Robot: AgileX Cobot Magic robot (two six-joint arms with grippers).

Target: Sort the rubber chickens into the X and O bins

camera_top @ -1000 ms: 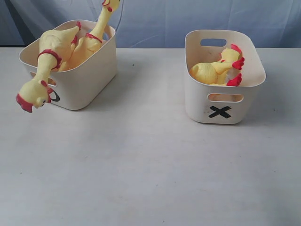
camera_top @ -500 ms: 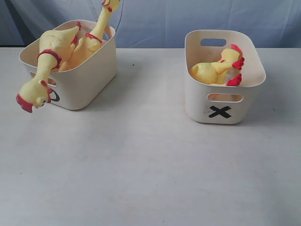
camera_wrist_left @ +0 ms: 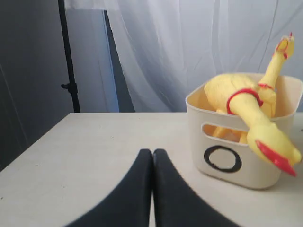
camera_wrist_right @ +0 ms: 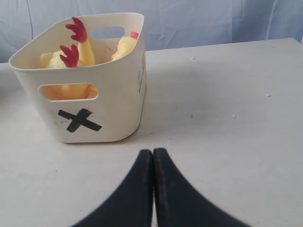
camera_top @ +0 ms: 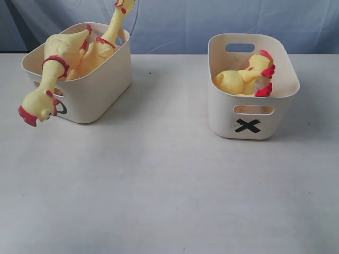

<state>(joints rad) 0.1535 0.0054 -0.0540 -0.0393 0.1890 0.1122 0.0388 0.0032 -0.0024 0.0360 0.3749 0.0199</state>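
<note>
Exterior view: a large yellow rubber chicken [camera_top: 55, 58] droops head-down over the rim of the cream-white plastic O bin [camera_top: 98, 90], with a second long-necked yellow chicken [camera_top: 105, 46] beside it. A smaller yellow rubber chicken [camera_top: 233, 82] lies curled in the matching X bin [camera_top: 225, 114]. None shows loose on the pale tabletop [camera_top: 159, 185], so sorting looks finished. Left wrist view: the black left claw [camera_wrist_left: 153, 152] is pressed together, empty, near the O bin. Right wrist view: the black right claw [camera_wrist_right: 153, 152] is likewise pressed together before the X bin, and nothing blocks either.
</note>
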